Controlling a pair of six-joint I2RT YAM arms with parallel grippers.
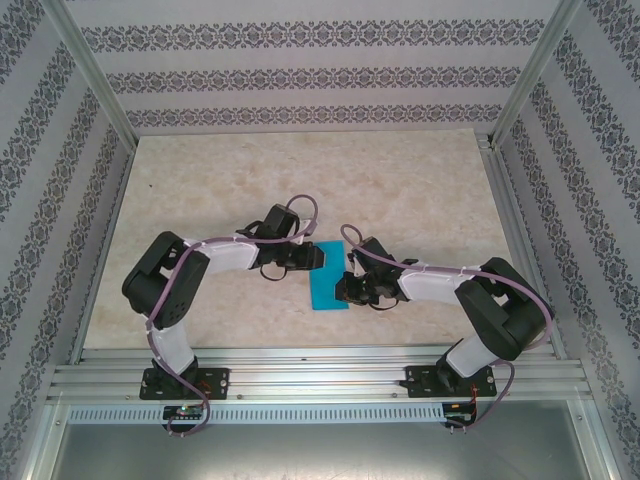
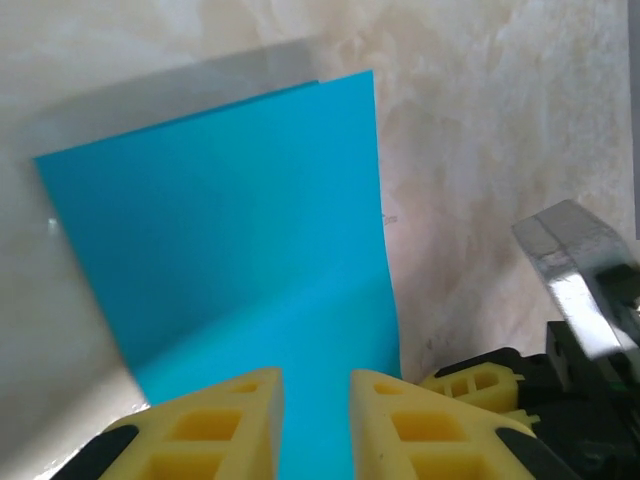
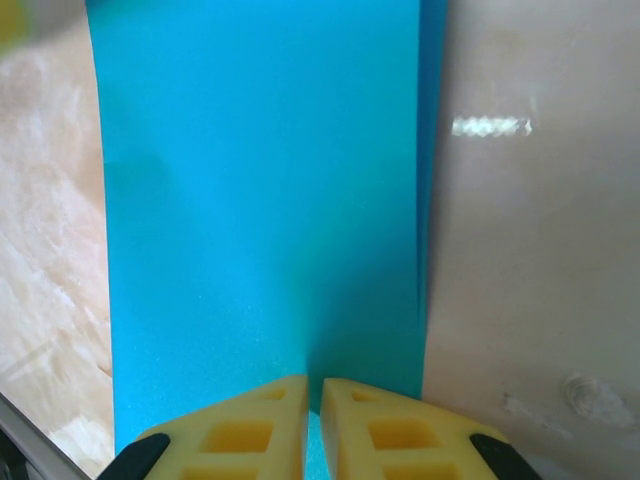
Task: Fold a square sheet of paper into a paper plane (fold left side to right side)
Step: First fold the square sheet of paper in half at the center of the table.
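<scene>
While the thin cyan-blue folded paper sheet, plain w/o markings, lies mid-table, right gripper is nearly closed, prob. pressing on it; left gripper narrow, over its edge.

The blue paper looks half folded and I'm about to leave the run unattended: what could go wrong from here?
1. The right fingers probably press on the sheet of paper near one edge; a pull could drag it across the table and skew the crease.
2. The left fingers hover over the sheet with a gap; closing off-line could crumple it.
3. The layers look slightly offset, so pressing now may set a crooked fold.
</scene>
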